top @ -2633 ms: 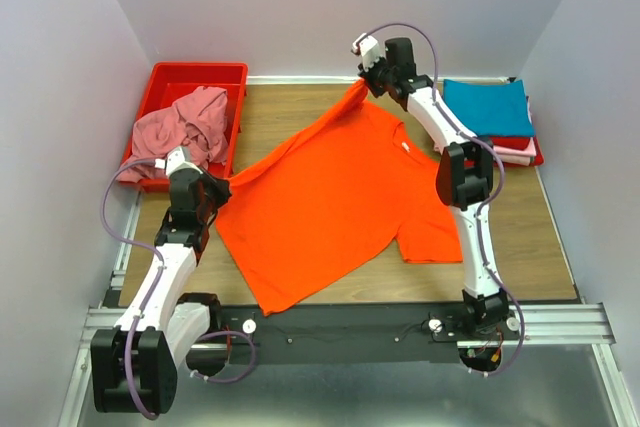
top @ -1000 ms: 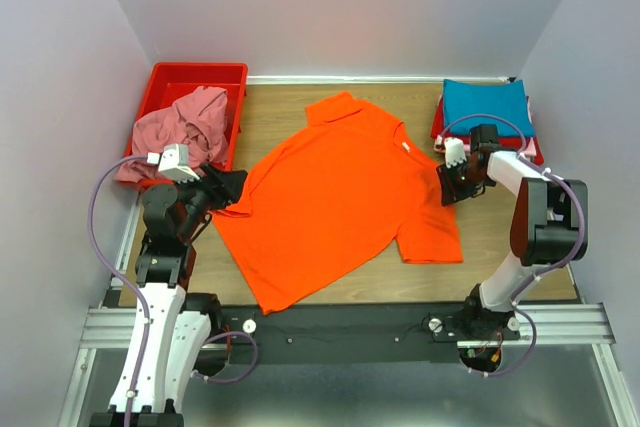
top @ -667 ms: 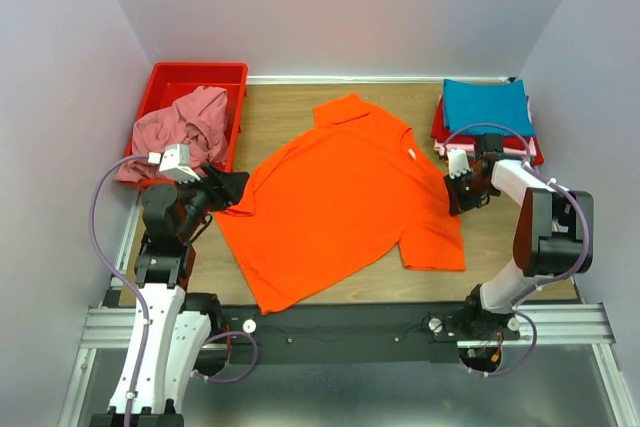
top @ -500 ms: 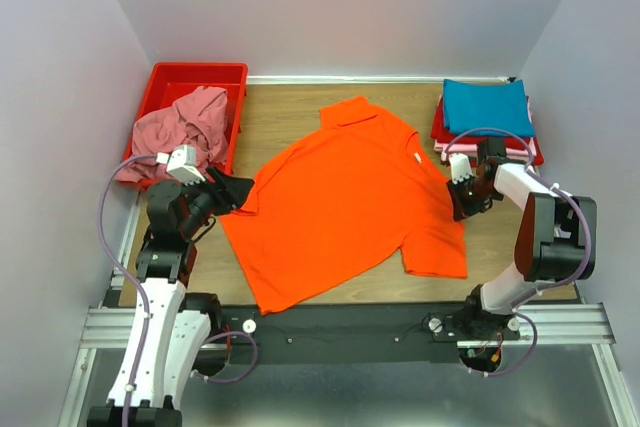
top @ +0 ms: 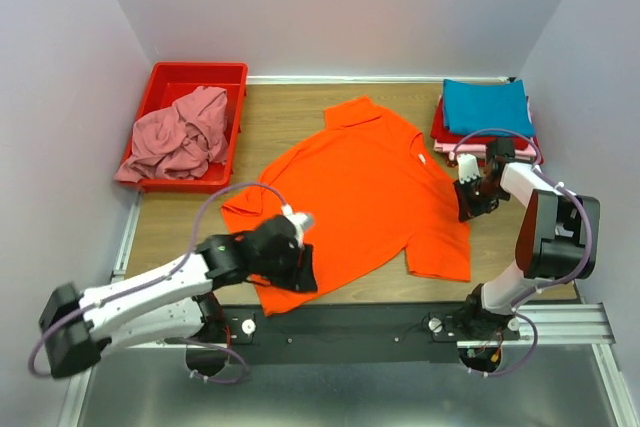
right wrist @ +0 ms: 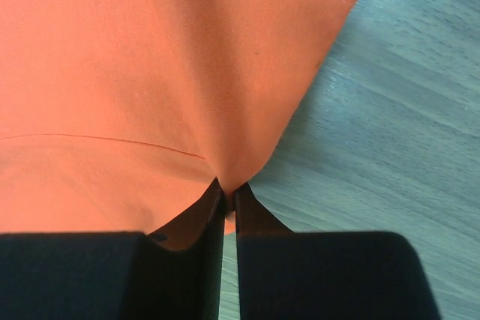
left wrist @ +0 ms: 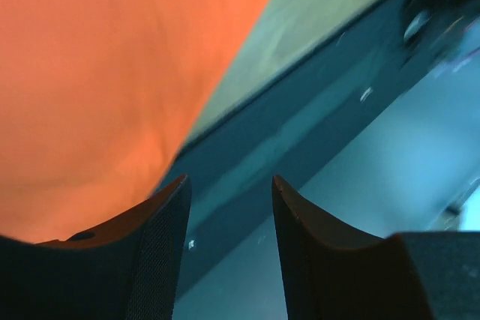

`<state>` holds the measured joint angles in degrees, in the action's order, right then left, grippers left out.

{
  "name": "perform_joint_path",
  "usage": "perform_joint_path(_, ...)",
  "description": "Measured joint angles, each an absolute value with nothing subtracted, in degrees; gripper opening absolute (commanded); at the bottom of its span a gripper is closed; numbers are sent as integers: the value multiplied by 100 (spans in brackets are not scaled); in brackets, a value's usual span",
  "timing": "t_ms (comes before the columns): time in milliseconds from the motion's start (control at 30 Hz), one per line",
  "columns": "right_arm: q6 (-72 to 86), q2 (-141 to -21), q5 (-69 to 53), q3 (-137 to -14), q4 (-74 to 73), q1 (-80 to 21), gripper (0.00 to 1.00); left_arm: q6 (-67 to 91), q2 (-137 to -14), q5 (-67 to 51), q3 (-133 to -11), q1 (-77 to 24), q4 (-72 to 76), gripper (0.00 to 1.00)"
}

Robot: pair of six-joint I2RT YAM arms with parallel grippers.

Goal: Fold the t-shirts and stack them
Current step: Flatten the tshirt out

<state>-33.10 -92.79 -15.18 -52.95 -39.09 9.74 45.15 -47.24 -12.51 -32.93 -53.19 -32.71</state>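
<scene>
1. The orange shirt (top: 350, 197) lies spread flat across the middle of the worktop (top: 280, 112). It sits at a slant, with the collar to the right and the hem to the front left.
2. The right gripper (top: 468, 207) is closed on the shirt's right-hand edge, close to the front sleeve. It pinches the cloth into a small pucker between its fingertips.
3. The left gripper (top: 300, 272) is low over the front corner of the hem, beside the dark rail (top: 380, 322) along the worktop's near edge. Its jaws stand apart with nothing between them.
4. A dusty pink shirt (top: 180, 137) sits crumpled in the red bin (top: 200, 72) at the back left and spills over the near rim.
5. A folded stack (top: 487, 107) rests at the back right, teal on top, with red and pale pink edges showing beneath. It lies apart from the orange shirt.
</scene>
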Motion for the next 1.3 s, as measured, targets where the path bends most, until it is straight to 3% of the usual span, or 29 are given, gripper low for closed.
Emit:
perform_joint_path(200, -3341, -9295, -1603, -5301, -3918, 1079, 15, 5085, -6501, -322, -3850, -7159, -4051, 56)
perform_joint_path(533, -3518, -9295, -1651, -5297, -3920, 1203, 15, 5227, -8219, 843, -4560, -7568, -4681, 54)
perform_joint_path(700, -3590, -9292, -1680, -5286, -3920, 1214, 14, 5155, -8680, 1114, -4735, -7588, -4729, 37)
perform_joint_path(867, -3658, -9255, -1706, -5245, -3911, 1247, 13, 5006, -8820, 1114, -4821, -7636, -4797, 8)
perform_joint_path(1300, -4080, -8777, -1258, -4807, -3959, 1385, 2, 4960, -8809, 659, -4821, -8228, -4578, 3)
